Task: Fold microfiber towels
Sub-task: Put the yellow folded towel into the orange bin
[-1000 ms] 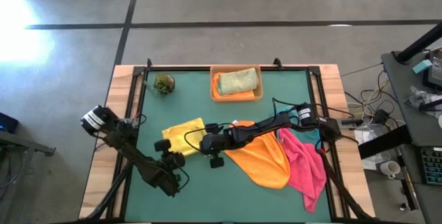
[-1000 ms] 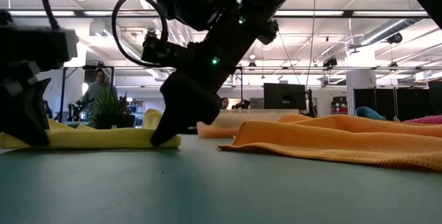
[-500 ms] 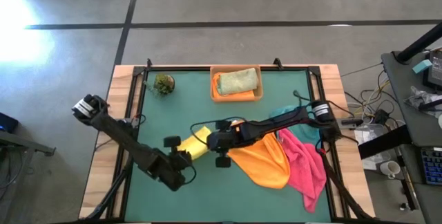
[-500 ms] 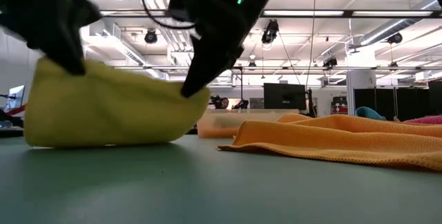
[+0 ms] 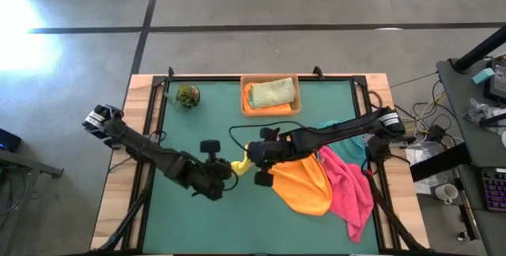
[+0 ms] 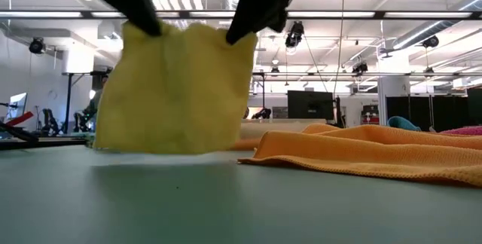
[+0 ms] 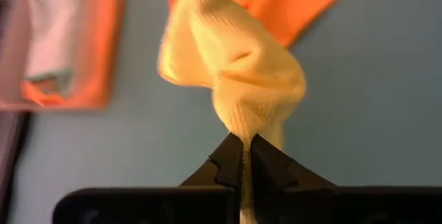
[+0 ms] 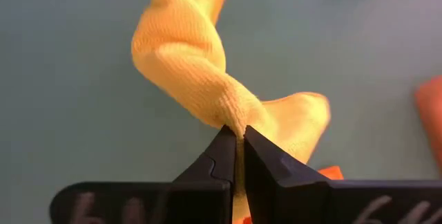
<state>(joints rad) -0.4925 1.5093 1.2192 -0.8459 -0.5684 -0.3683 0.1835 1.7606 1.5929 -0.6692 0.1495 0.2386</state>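
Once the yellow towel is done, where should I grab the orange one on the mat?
Probably take the orange towel by its two corners at the front edge, coming straight down. It lies spread flat there, clear of the pink towel overlapping its right side.

Six towels, one tray, one plant ball.

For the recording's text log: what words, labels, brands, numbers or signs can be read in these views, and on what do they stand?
None can be read.
yellow towel, held up by the left gripper and right gripper: no label visible.
tray: no print visible.
Room beyond the table: nothing legible.
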